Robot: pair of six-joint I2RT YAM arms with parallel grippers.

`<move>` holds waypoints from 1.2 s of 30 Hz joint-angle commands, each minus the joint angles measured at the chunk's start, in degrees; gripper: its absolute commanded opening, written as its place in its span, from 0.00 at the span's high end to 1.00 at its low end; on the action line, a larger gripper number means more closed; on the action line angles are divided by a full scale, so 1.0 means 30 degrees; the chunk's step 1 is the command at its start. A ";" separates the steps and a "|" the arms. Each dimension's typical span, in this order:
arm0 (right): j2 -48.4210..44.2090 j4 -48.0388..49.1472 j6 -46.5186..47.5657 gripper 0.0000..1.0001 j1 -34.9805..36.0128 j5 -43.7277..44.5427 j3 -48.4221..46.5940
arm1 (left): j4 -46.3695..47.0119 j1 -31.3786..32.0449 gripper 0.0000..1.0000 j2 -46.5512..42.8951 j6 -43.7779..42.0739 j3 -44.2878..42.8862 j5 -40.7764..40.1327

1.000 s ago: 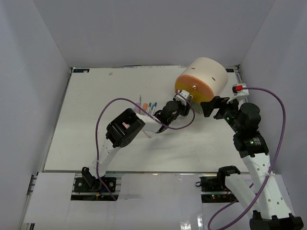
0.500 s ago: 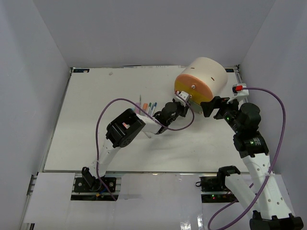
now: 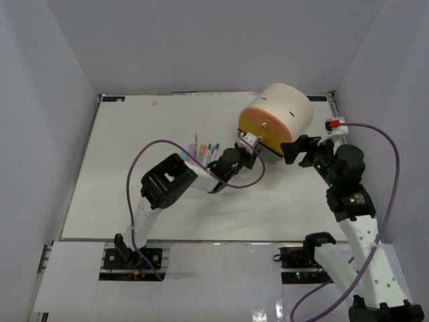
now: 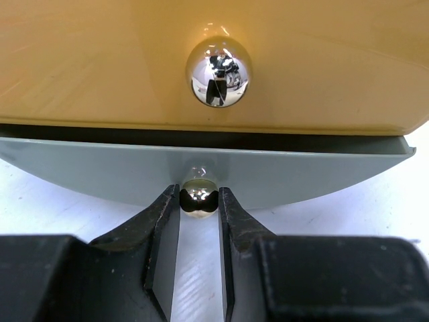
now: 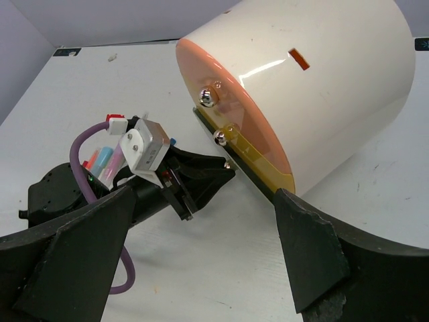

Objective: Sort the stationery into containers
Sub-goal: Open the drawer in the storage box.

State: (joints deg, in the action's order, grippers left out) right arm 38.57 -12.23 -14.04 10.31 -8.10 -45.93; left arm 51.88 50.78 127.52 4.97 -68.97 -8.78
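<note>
- My left gripper (image 4: 199, 201) is nearly closed, its two fingers pinching the small knob (image 4: 198, 194) of the grey drawer (image 4: 301, 176), the lowest of the stack.
- The grey drawer's front stands a little proud of the yellow drawer (image 4: 100, 60) above it, with a dark gap between them.
- Key relation: the organiser (image 3: 285, 107) lies on its side with its round face towards the left arm. I judge the drawer slides out along the cylinder's axis, down-left in the top view, roughly back along my left forearm.
- Left arm pose: low over the counter (image 3: 134, 134), elbow folded, wrist level with the knob.
- My right gripper (image 3: 299, 149) is wide open and holds nothing. It hangs high in the air; I cannot tell if it touches the organiser.
- The pens (image 3: 206, 149) lie bunched on the counter, just beside the left forearm and apart from the organiser.
</note>
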 commanded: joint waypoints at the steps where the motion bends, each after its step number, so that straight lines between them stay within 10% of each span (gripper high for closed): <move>1: -0.0170 0.0824 0.0286 0.09 0.0080 -0.0084 0.0135 | -0.0534 -0.0053 0.80 -0.1785 0.0012 0.0752 -0.0063; 36: 0.6802 0.5833 0.4066 0.08 0.1428 0.4280 -0.1565 | -0.0915 -0.0082 0.81 -0.2312 0.0686 0.1544 0.0376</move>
State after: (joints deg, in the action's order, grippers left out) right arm 58.28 1.45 -2.98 13.76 0.73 -48.77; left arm 50.89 50.74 124.51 6.11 -65.47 -8.43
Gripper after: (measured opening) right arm 0.922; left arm 0.350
